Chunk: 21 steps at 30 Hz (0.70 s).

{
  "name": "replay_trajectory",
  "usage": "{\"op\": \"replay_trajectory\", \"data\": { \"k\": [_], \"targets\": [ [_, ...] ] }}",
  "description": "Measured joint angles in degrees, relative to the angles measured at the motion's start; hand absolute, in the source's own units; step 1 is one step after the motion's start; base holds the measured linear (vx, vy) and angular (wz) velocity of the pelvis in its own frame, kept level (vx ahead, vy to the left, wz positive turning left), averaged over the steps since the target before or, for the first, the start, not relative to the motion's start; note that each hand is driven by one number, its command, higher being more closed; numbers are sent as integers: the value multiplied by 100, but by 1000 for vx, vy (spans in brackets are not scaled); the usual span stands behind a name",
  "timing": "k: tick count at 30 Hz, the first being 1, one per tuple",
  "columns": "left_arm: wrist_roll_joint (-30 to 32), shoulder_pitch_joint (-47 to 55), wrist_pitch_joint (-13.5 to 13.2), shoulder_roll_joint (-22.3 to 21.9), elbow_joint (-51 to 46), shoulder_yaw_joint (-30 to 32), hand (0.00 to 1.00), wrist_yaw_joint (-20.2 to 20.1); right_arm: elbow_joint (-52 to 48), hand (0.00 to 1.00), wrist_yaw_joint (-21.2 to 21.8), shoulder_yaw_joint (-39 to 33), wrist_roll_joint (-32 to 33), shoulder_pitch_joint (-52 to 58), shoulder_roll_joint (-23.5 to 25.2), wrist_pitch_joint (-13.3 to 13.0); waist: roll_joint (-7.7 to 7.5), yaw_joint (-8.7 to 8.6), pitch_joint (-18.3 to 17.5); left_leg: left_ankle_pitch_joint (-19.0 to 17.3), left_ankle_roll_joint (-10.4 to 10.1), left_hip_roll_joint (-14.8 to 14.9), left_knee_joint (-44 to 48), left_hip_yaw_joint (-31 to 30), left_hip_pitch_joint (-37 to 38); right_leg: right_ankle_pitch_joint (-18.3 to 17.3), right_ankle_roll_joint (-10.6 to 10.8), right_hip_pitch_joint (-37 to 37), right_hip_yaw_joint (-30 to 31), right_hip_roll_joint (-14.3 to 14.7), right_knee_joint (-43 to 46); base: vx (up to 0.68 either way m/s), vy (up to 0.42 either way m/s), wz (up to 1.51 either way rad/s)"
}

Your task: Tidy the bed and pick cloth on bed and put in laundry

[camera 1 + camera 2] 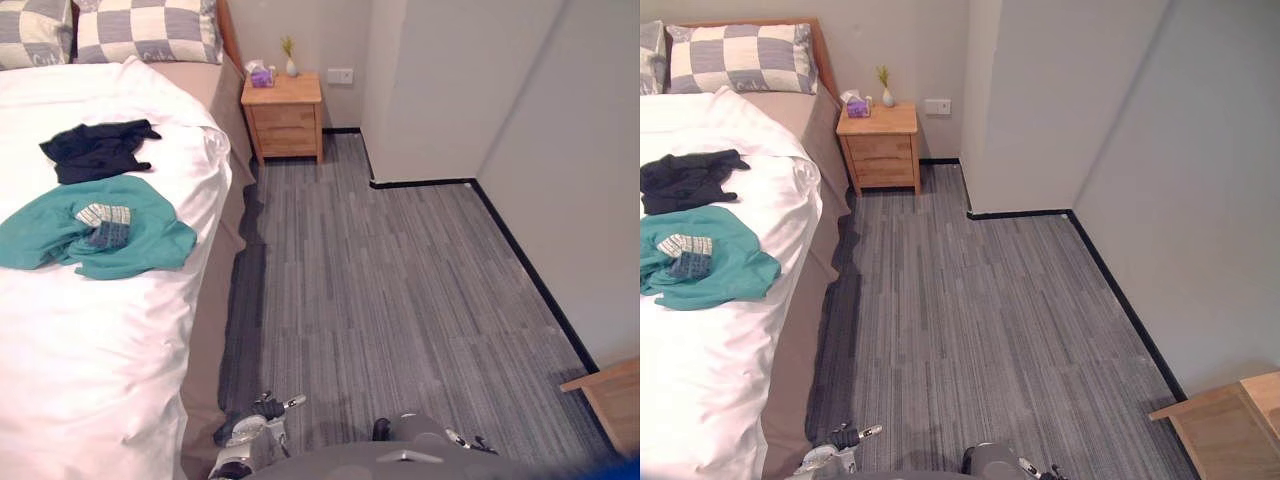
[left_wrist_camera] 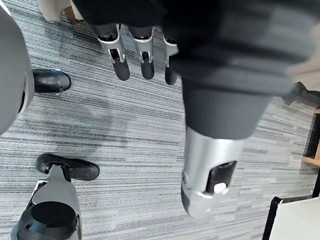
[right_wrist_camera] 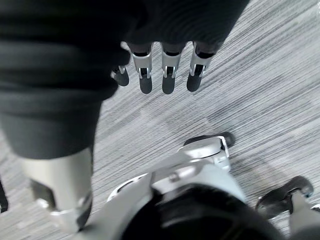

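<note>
A teal cloth [image 1: 95, 228] lies crumpled on the white bed [image 1: 90, 350], near its right edge, with a small grey patterned piece [image 1: 106, 222] on top of it. Just beyond it, toward the pillows, lies a dark navy cloth [image 1: 95, 148]. Both hands hang low over the grey floor beside the bed, well away from the cloths. My left hand [image 2: 145, 55] has straight fingers and holds nothing. My right hand [image 3: 167, 72] is the same, its fingers relaxed and empty.
Checkered pillows [image 1: 150, 30] rest at the head of the bed. A wooden nightstand [image 1: 284, 112] with a small vase and a purple box stands beside it. A white wall corner [image 1: 420, 120] juts out at the right. A wooden furniture corner [image 1: 615, 395] shows at lower right.
</note>
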Motion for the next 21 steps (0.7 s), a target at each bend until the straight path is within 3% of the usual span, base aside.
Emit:
{"op": "replay_trajectory", "data": {
  "k": [2, 3, 5, 6, 7, 9, 12, 15, 16, 17, 18, 19, 21],
  "targets": [
    [9, 213, 31, -58, -158, 191, 0, 197, -37, 0, 5, -2, -220, 95, -49, 131, 73, -13, -195, -169, -98, 291, 182, -55, -45, -207, -70, 95, -109, 238, -108, 215, -189, 21],
    [6, 308, 27, -31, -183, 294, 0, 234, -43, 0, 5, -13, -324, 110, -50, 172, 19, 6, -286, -264, -96, 381, 748, -71, -260, -289, -98, 129, -149, 290, -188, 250, -176, 27],
    [1, 297, 28, -13, -356, 575, 0, 359, -54, 0, 6, -16, -522, 89, -16, 255, -5, 22, -258, -376, -11, 693, 2808, -98, -1213, -387, -162, 199, -165, 285, -197, 221, -165, 10],
    [10, 327, 13, -49, -456, 743, 0, 489, -149, 0, 15, -25, -673, 66, -42, 264, 8, 96, -222, -50, -23, 988, 4378, -259, -1840, -407, -210, 506, -189, 324, -274, 295, -156, -1],
    [31, 371, 27, -64, -453, 778, 0, 569, -160, 0, 24, -27, -718, 70, -110, 266, 92, 90, -179, -6, -44, 1154, 5156, -370, -2143, -437, -283, 707, -228, 365, -354, 304, -80, -4],
    [69, 394, 59, -81, -456, 791, 0, 616, -153, 0, 28, -44, -720, 58, -170, 273, 190, 113, -169, -15, -56, 1248, 5876, -429, -2545, -482, -293, 1173, -214, 358, -605, 295, 11, 3],
    [48, 382, 82, -72, -560, 856, 0, 608, -106, 0, 61, -190, -733, 43, -126, 246, 148, 169, -143, -107, -27, 1156, 5522, -93, -3042, -445, -240, 1609, -67, 212, -1017, 132, 79, -18],
    [8, 327, 72, -30, -564, 879, 0, 590, -108, 0, 109, -439, -1019, -39, 65, -29, -43, 260, -25, -129, 97, 734, 3843, 804, -3152, -414, -178, 1872, 247, -303, -1192, -19, 201, -57],
    [-12, 332, 68, -62, -562, 874, 0, 590, -118, 0, 117, -468, -1120, -26, 71, -159, -27, 268, -23, 233, 168, 622, 2760, 1025, -3177, -385, -125, 1905, 303, -449, -1216, 138, 203, -68],
    [-85, 356, 23, -111, -551, 881, 0, 584, -130, 0, 117, -465, -1171, 40, 51, -312, 34, 315, -26, 868, 258, 622, 1753, 1046, -3114, -410, 75, 1944, 431, -494, -1234, 216, 213, -74],
    [-145, 374, -15, -138, -547, 895, 0, 586, -145, 0, 117, -456, -1180, 81, 55, -383, 41, 342, -16, 1312, 292, 624, 1608, 1061, -3042, -468, 229, 1991, 514, -497, -1238, 293, 259, -57],
    [-245, 358, -54, 6, -550, 949, 0, 595, -169, 0, 111, -417, -1303, 78, 157, -492, -123, 291, -18, 1186, 466, 416, 1623, 1199, -2947, -453, 314, 2076, 649, -720, -1259, 335, 249, -29],
    [-281, 317, -146, 56, -557, 951, 0, 589, -274, 0, 119, -350, -1398, 96, 246, -641, -237, 310, 12, 943, 556, 388, 1731, 1258, -2926, -101, 347, 1991, 865, -714, -1221, 363, 277, -22]
  ]
}}
